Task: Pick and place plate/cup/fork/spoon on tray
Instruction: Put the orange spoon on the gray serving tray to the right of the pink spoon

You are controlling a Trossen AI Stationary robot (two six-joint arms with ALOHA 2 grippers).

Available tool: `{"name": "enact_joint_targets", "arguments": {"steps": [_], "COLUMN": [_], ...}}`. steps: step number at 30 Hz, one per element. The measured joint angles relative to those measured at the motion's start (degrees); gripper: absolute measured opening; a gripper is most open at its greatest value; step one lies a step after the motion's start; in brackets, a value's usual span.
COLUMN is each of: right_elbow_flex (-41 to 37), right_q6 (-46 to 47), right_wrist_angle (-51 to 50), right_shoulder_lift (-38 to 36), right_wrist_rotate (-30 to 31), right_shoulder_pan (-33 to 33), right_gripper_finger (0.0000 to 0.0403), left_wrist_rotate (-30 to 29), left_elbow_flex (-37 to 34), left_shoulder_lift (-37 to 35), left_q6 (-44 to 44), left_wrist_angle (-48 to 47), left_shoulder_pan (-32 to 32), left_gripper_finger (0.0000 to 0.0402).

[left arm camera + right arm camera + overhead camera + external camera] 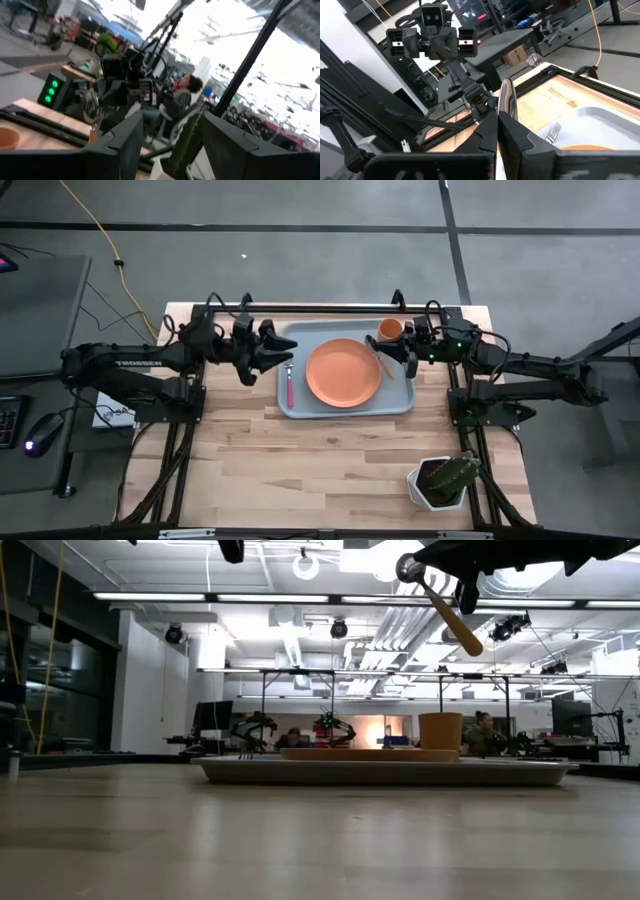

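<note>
Holding the spoon (384, 363) aloft, the right gripper (377, 347) sits above the tray's (400, 402) right end, fingers clamped on the silver bowl, which the right wrist view shows standing up between them (506, 102). From table height the yellow-orange handle (448, 615) slants down from the gripper, well clear of the tableware.

Tray lies on the wooden table (300, 465), toward its far edge, about midway between the two arms.

Orange plate (343, 373) rests flat in the tray's middle. Orange cup (389, 330) stands upright in the tray's far right corner, just beyond the plate's rim. Fork (290, 384) lies along the tray's left end, pink handle toward the near edge, tines toward the far edge; the tines also show in the right wrist view (553, 131).

Left gripper (279, 352) hovers over the tray's far left corner, fingers spread apart, nothing between them.

White faceted pot with a green plant (442, 480) stands near the table's near right corner, well apart from the tray.
</note>
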Motion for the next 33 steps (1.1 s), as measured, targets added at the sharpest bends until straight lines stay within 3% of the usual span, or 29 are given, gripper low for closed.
{"name": "enact_joint_targets", "arguments": {"steps": [6, 12, 15, 21, 33], "right_elbow_flex": [0.02, 1.45, 4.91, 13.89, 26.95], "right_q6": [3.16, 5.71, 5.05, 2.28, 0.12], "right_wrist_angle": [1.43, 12.69, 18.09, 18.5, 17.75], "right_shoulder_lift": [1.8, 10.56, 15.33, 23.71, 36.17], "right_wrist_rotate": [-1.49, -6.21, -7.28, -10.51, -16.7], "right_shoulder_pan": [0.03, 3.09, 4.76, 6.41, 6.39], "right_gripper_finger": [0.0, 0.0, 0.0, 0.0, 0.0], "left_wrist_rotate": [-1.5, -2.77, -2.79, -4.28, -3.62], "left_elbow_flex": [-1.67, -1.76, -1.76, -0.67, 1.6], "left_shoulder_lift": [0.17, 2.39, 3.69, 7.61, 9.42], "left_q6": [-0.05, 1.13, 5.92, 14.07, 14.98], "left_wrist_angle": [1.6, 1.01, 1.11, 1.15, 3.21], "left_shoulder_pan": [-0.22, -0.42, -0.44, -1.66, -3.43], "left_gripper_finger": [0.0184, 0.0184, 0.0184, 0.0184, 0.0184]}}
